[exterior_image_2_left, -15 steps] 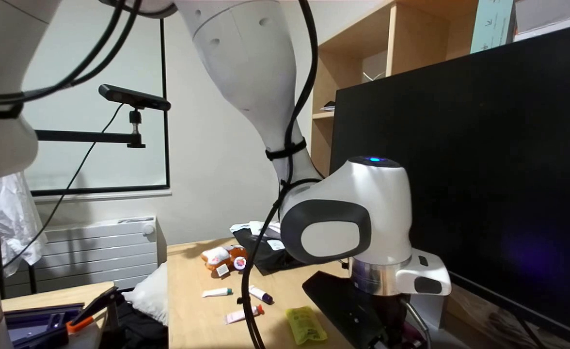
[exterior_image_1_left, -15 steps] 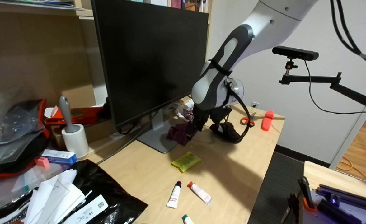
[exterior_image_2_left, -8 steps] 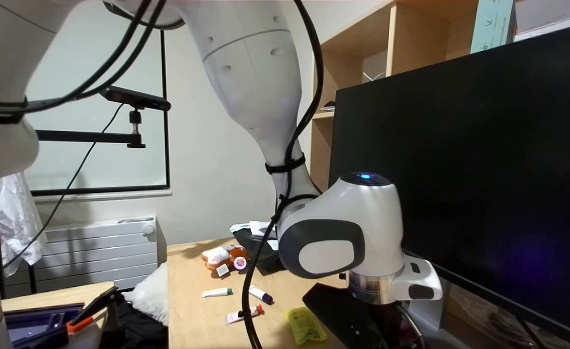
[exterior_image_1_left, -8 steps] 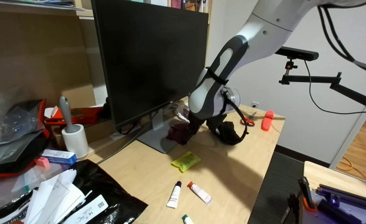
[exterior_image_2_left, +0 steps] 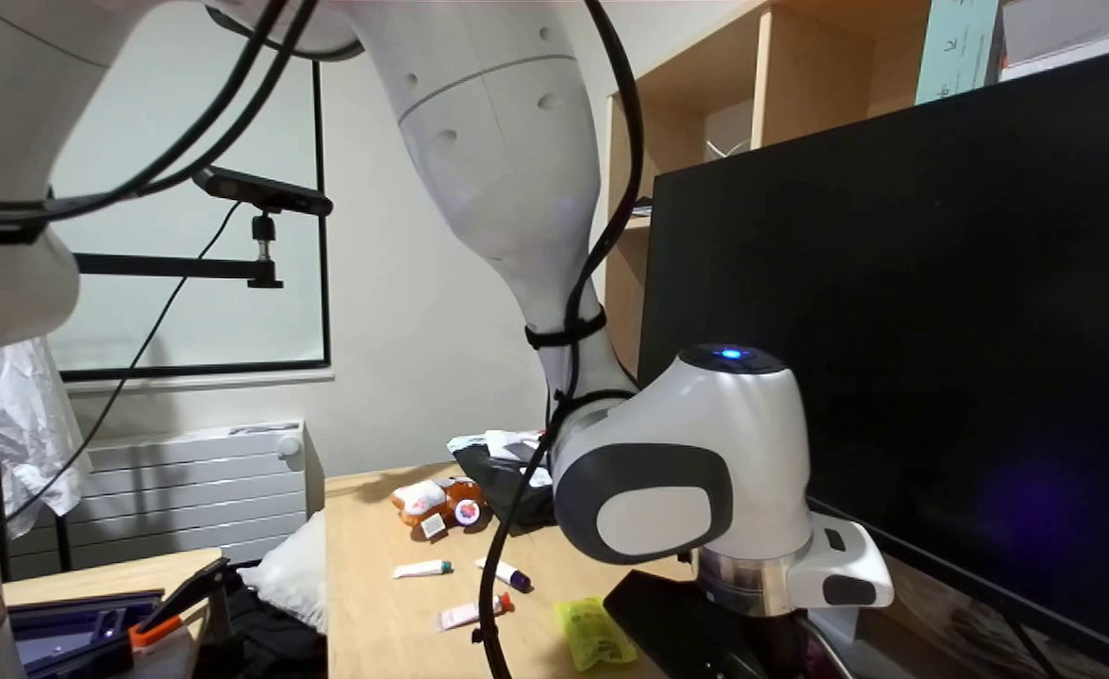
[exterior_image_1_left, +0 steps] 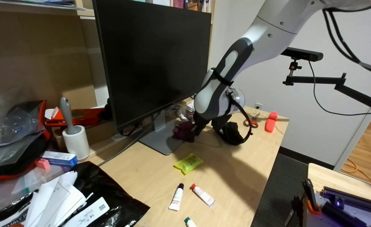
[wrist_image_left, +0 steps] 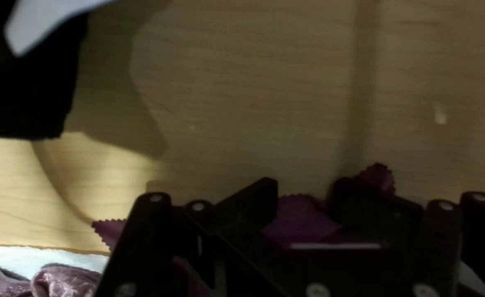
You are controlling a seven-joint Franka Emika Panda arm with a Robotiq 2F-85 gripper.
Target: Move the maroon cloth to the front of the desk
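Observation:
The maroon cloth (exterior_image_1_left: 183, 131) lies crumpled at the edge of the monitor's foot on the light wooden desk (exterior_image_1_left: 236, 189). My gripper (exterior_image_1_left: 196, 133) is low over the desk, right at the cloth. In the wrist view the gripper (wrist_image_left: 303, 194) has its fingers part-way apart, and folds of the maroon cloth (wrist_image_left: 300, 218) show in the gap. A zigzag-cut corner pokes out past the right-hand finger (wrist_image_left: 374, 206), another left of the linkage. Most of the cloth is hidden behind the dark gripper there. The gripper hides the cloth in an exterior view as well.
The monitor (exterior_image_1_left: 157, 56) on its grey foot (exterior_image_1_left: 160, 143) stands close beside the gripper. A black lumpy object (exterior_image_1_left: 232, 134) lies just behind it. Forward are a yellow-green packet (exterior_image_1_left: 188, 163) and small tubes (exterior_image_1_left: 176, 197). Scissors (exterior_image_1_left: 251, 122) and a red case (exterior_image_1_left: 271, 122) sit farther back.
The arm first dipped lower, then shifted slightly away from the monitor's foot. The cloth has bunched up and slid a little the same way.

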